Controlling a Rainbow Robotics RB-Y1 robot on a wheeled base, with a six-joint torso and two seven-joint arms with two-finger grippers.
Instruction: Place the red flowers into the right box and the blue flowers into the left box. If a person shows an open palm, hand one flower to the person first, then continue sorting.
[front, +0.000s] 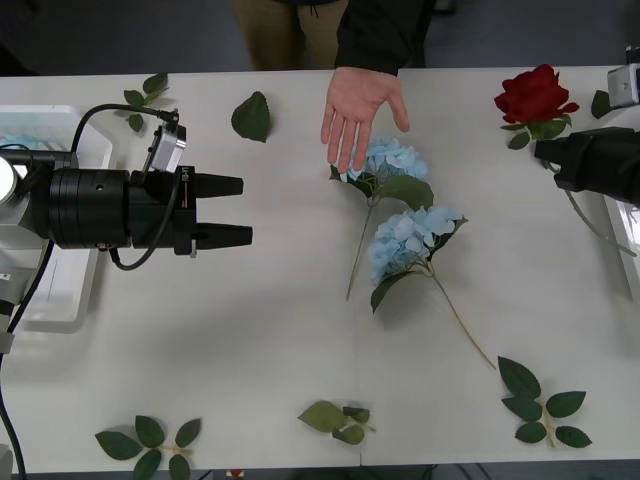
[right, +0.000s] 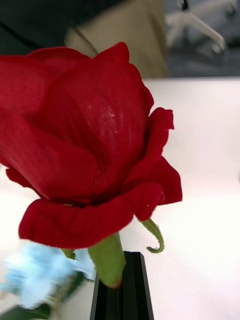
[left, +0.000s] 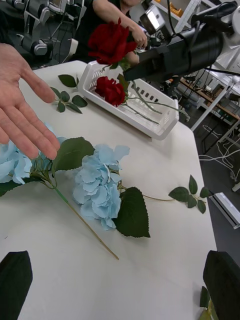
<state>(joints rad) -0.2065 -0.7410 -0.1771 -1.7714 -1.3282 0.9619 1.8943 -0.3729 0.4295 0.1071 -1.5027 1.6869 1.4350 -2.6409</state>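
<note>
A person's open palm (front: 358, 108) reaches over the table's far edge, just above one blue flower (front: 393, 160). A second blue flower (front: 408, 237) lies beside it mid-table; both also appear in the left wrist view (left: 97, 185). My right gripper (front: 542, 151) is shut on the stem of a red flower (front: 535, 93), held above the table near the right box (front: 622, 238). The right wrist view has the rose head (right: 85, 145) close above the black fingers (right: 132, 295). Another red flower (left: 110, 90) lies inside the right box (left: 150, 125). My left gripper (front: 238, 211) hovers open beside the left box (front: 60, 305).
Loose leaf sprigs lie on the white table: one (front: 252, 116) by the far edge, one (front: 146, 94) at the far left, and others along the near edge (front: 150, 443) (front: 340, 418) (front: 543, 403). Pale blue petals (front: 20, 142) show inside the left box.
</note>
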